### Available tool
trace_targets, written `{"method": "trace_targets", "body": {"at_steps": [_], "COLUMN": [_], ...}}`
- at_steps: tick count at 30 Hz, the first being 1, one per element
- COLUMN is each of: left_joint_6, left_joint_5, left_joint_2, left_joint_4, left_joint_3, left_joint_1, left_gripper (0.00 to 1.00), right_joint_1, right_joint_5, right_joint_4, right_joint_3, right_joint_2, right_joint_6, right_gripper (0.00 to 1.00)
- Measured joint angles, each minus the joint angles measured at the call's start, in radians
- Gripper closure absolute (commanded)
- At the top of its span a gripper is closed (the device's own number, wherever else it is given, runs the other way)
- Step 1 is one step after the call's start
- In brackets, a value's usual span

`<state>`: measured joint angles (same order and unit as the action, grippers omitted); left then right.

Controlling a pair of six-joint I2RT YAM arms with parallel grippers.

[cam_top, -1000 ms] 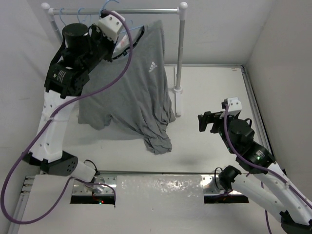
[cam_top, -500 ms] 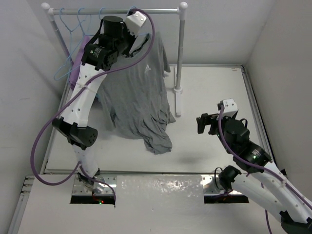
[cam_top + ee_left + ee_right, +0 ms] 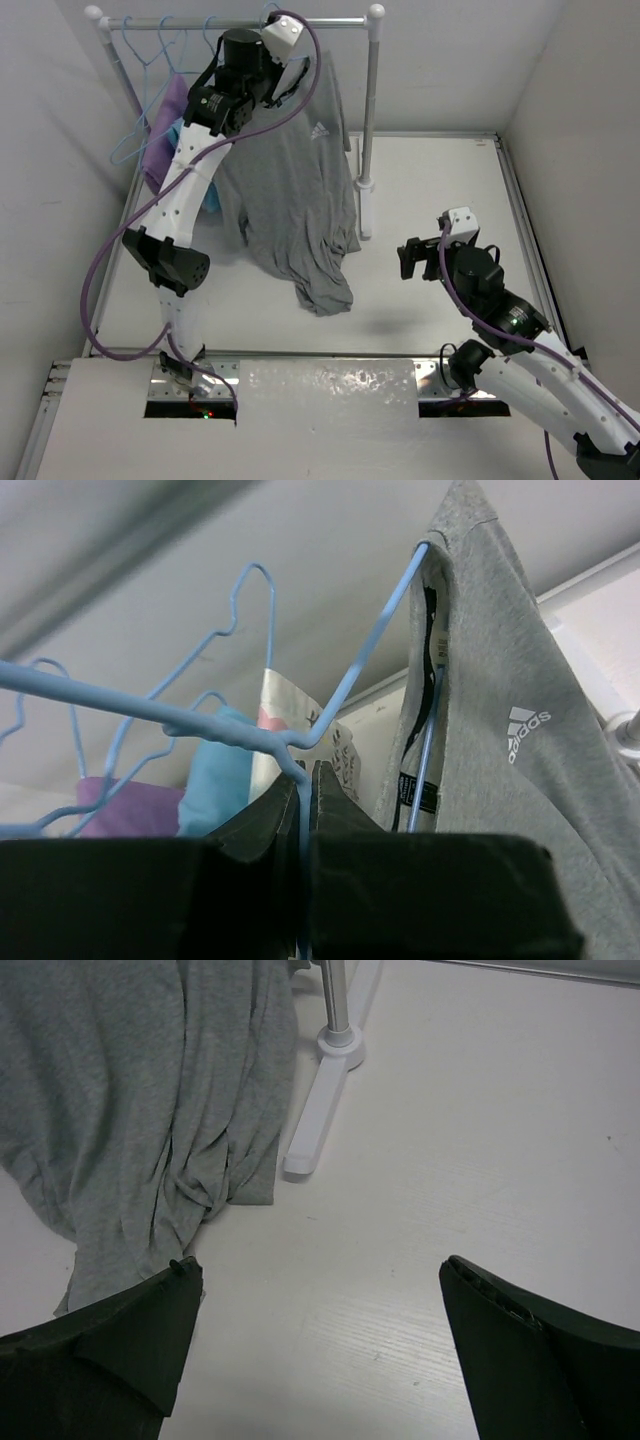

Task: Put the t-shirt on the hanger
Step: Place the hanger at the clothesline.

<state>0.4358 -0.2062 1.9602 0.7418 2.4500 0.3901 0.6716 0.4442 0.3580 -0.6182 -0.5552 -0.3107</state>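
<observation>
The grey t-shirt (image 3: 295,190) hangs by its neck from a light-blue hanger (image 3: 360,670) up by the rack's rail, and its hem trails on the table. My left gripper (image 3: 264,75) is raised to the rail. In the left wrist view the left gripper (image 3: 303,780) is shut on the hanger's wire just below the twist, with the t-shirt (image 3: 500,710) to its right. My right gripper (image 3: 418,258) hovers well above the table, right of the shirt. It stands open (image 3: 320,1290) with nothing between its fingers (image 3: 130,1350), and the t-shirt (image 3: 120,1110) lies ahead to its left.
A white rack with a top rail (image 3: 330,22) and a right post (image 3: 370,110) stands at the back; its foot (image 3: 315,1125) lies on the table. Other blue hangers (image 3: 150,60) hang at the rail's left, with a purple cloth (image 3: 165,120) and a blue cloth (image 3: 208,200) below them.
My left arm has swung right and down to the rail, carrying the hanger and t-shirt with it. The purple and blue cloths now show. My right gripper has drifted slightly left.
</observation>
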Motion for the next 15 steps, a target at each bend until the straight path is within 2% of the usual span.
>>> {"method": "trace_targets", "body": {"at_steps": [12,13,14,15], "left_joint_6": [-0.021,-0.023,-0.024,-0.025], "left_joint_5": [0.054,0.064,0.077,0.089], "left_joint_2": [0.003,-0.008,-0.020,-0.033], "left_joint_4": [-0.054,-0.059,-0.061,-0.056], "left_joint_3": [-0.120,-0.134,-0.149,-0.160], "left_joint_1": [-0.016,-0.016,-0.017,-0.017], "left_gripper": [1.00,0.94,0.81,0.50], "right_joint_1": [0.000,0.000,0.000,0.000], "right_joint_5": [-0.028,-0.028,-0.028,-0.029], "right_joint_4": [-0.013,-0.014,-0.013,-0.013], "right_joint_3": [0.029,0.033,0.037,0.041], "right_joint_2": [-0.011,-0.011,-0.011,-0.011], "right_joint_6": [0.000,0.000,0.000,0.000], "right_gripper": [0.01,0.01,0.01,0.01]}}
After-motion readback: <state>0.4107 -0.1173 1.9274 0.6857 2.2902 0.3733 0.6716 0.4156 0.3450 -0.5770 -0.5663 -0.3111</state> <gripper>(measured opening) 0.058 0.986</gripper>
